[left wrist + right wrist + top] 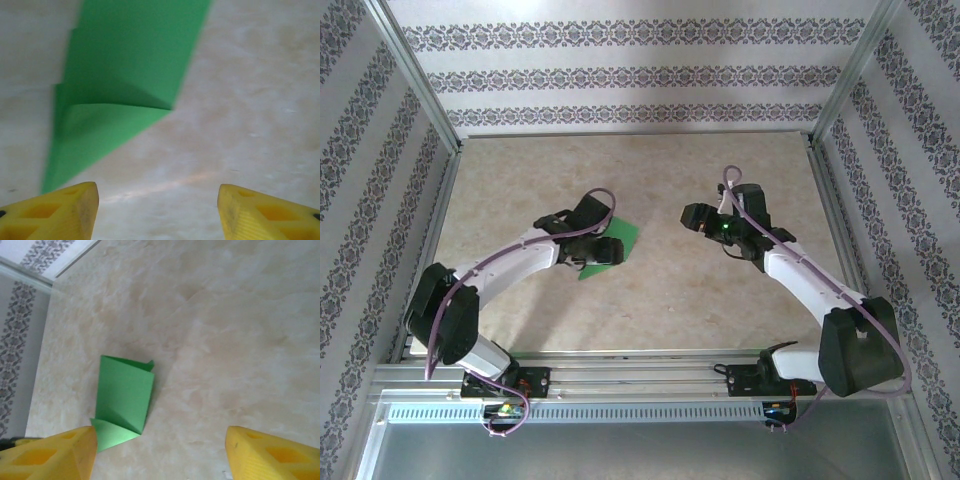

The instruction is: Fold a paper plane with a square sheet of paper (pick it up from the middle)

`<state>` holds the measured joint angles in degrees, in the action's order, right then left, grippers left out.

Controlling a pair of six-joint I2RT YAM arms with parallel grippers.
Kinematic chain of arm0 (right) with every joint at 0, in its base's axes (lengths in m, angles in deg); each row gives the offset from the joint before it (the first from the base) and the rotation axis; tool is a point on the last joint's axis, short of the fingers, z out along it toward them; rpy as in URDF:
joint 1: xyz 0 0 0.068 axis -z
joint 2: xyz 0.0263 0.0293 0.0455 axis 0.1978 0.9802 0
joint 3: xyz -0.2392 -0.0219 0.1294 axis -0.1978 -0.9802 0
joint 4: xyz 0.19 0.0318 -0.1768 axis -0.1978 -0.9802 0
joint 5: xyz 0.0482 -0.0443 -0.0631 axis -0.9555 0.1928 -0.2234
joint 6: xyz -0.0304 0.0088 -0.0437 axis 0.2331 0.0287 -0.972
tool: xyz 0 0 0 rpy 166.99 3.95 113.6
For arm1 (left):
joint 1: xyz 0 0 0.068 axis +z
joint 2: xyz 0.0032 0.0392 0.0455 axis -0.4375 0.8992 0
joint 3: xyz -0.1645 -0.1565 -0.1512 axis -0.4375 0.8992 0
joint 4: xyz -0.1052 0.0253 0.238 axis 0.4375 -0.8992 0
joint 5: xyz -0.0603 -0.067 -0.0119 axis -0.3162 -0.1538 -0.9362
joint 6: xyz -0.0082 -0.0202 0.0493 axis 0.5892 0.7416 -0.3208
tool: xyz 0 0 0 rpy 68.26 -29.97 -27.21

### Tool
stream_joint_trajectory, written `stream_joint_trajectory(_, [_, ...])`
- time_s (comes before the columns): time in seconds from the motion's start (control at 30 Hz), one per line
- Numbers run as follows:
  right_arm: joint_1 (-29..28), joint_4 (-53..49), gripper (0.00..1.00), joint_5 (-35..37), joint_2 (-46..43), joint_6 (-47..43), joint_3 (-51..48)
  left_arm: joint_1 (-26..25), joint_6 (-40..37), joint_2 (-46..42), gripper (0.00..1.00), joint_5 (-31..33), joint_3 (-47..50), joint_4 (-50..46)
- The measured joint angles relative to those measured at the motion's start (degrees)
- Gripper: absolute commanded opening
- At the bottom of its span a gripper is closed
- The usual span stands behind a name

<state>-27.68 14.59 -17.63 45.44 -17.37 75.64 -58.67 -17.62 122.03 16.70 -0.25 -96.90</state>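
The sheet of paper [130,65], partly folded, lies flat on the surface [720,290] just ahead of the left hand [157,200], its fingers wide and empty. The right hand [160,440], equally wide, hangs well apart. The next crease likely needs the edges aligned before pressing.

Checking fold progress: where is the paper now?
The folded green paper lies on the table, left of centre in the top view, by the left fingers.

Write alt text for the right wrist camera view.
A partly folded bright green sheet of paper lies flat on a beige marbled table, left of centre, one corner flap turned over. The right gripper hangs open above the table, yellow fingertips wide apart at the bottom corners, holding nothing.
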Motion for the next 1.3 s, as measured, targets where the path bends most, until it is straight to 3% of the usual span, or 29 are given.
stream_joint_trajectory(0.2, [-4.17,1.05,0.68,-0.04,3.87,-0.02,2.38,5.27,-3.26,-0.31,0.41,1.64,4.68,0.15])
stream_joint_trajectory(0.47, [-9.31,4.55,0.68,-2.91,8.68,1.95,2.43,7.30,-3.82,6.49,0.38,2.54,4.61,2.32])
stream_joint_trajectory(0.97, [-15.61,11.15,0.63,-8.17,21.33,10.60,3.50,9.31,-4.39,12.26,0.15,2.97,1.73,4.46])
stream_joint_trajectory(1.3, [-16.87,12.87,0.60,-9.25,29.07,16.72,8.48,10.03,-1.88,15.30,0.20,3.23,-0.52,3.65])
